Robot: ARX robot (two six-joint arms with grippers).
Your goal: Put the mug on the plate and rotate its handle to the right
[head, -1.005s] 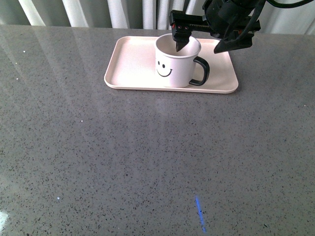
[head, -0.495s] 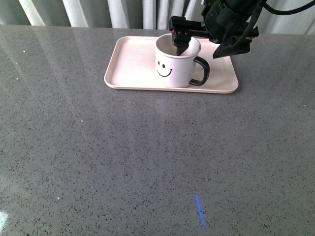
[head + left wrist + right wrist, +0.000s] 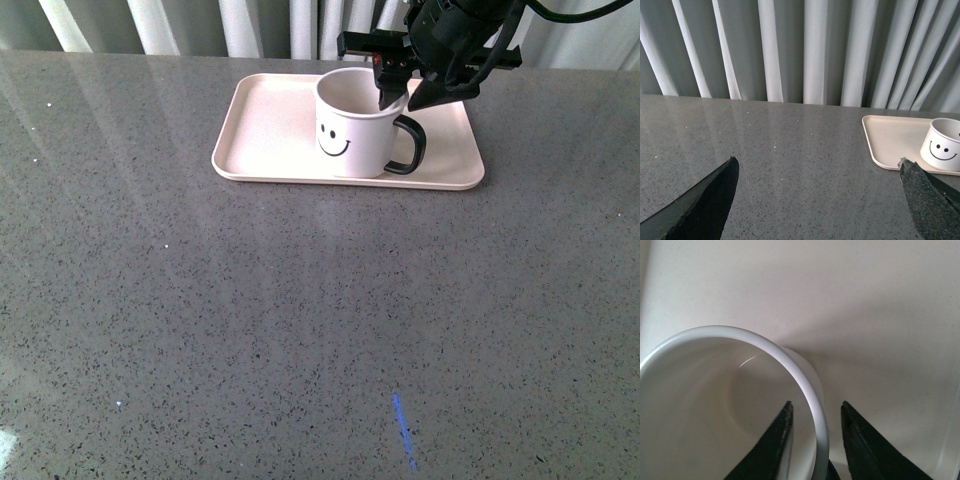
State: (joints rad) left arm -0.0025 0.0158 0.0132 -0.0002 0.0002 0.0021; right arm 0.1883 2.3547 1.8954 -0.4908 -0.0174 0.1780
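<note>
Straddling the glossy cream mug (image 3: 355, 140) at its round rim, right fingers (image 3: 775, 450) stand parted.

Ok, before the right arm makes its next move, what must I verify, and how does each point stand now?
1. Cream-white ceramic mug upright inside the flat pale pink rectangular plate: ok.
2. Glossy black loop handle points to the right: ok.
3. Right gripper straddles the mug's rim, one finger inside, one outside: ok.
4. Fingers not clamping the rim: ok, the right wrist view shows a gap on each side.
5. Left gripper open, away from the plate: ok.
</note>
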